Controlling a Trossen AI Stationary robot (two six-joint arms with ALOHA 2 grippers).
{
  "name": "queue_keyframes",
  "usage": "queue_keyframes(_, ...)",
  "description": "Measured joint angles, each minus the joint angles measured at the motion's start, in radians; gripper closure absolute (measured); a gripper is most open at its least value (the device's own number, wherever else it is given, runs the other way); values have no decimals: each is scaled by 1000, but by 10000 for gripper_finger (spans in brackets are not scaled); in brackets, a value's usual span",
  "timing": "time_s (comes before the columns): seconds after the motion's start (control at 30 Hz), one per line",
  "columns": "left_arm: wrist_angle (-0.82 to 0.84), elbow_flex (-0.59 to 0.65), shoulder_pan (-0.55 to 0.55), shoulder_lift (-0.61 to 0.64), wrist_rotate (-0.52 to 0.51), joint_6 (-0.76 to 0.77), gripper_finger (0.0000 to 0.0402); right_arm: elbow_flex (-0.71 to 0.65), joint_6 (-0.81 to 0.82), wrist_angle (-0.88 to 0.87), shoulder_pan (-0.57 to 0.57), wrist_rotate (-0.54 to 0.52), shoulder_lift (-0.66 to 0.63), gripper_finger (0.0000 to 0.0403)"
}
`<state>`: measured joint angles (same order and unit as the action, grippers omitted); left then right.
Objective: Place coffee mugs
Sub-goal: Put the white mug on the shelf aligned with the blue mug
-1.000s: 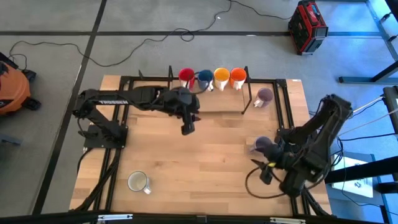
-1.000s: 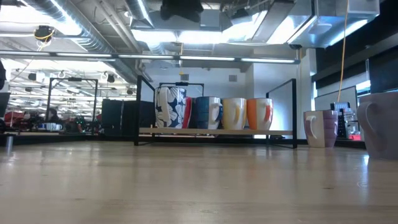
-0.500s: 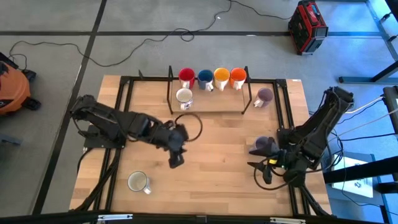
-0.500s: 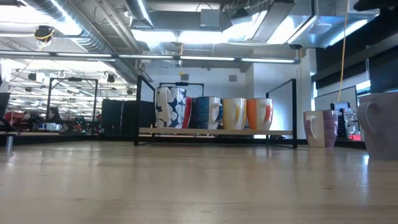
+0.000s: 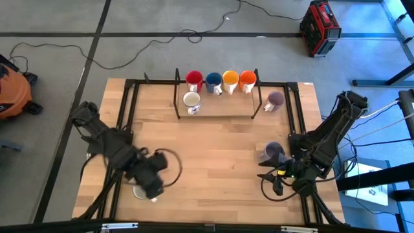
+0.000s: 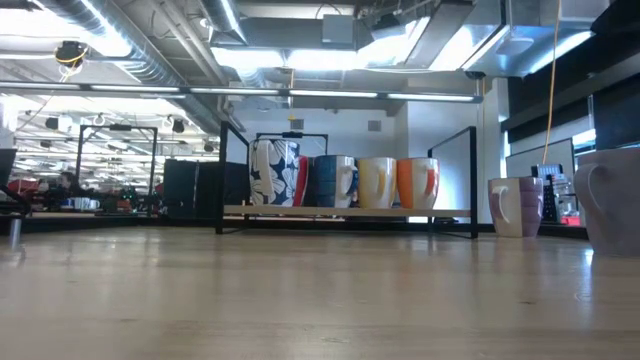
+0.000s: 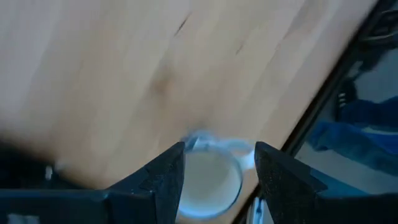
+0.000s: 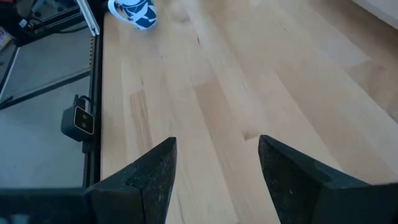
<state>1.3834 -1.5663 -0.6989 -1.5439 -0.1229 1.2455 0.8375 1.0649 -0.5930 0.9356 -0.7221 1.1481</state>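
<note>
Eight mugs [image 5: 222, 80] and two arms [image 5: 116, 145] are on the table [image 5: 220, 149].

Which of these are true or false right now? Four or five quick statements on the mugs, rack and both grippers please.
1. The left gripper hangs open over a white mug near the table's front left. True.
2. The right gripper is shut on a purple mug. False: it is open and holds nothing; a purple mug stands beside that arm.
3. Four mugs, red, blue, yellow-orange and orange, line the back of the rack. True.
4. The rack holds no white mug. False: a white patterned mug stands in front of the red one.
5. A second purple mug stands outside the rack, to its right. True.
</note>
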Motion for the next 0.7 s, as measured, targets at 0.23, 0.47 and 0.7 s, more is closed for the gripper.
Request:
queue_keyframes(0.23,-22,175,-139,23,101,309,215,0,-48,0,0,0,0,189)
queue_keyframes(0.47,-158,344,-177,78,127,484,215,0,-57,-2,0,-1,0,189)
queue_keyframes(0.7,-180,442,-178,84,143,499,215,0,-54,-1,0,-1,0,189)
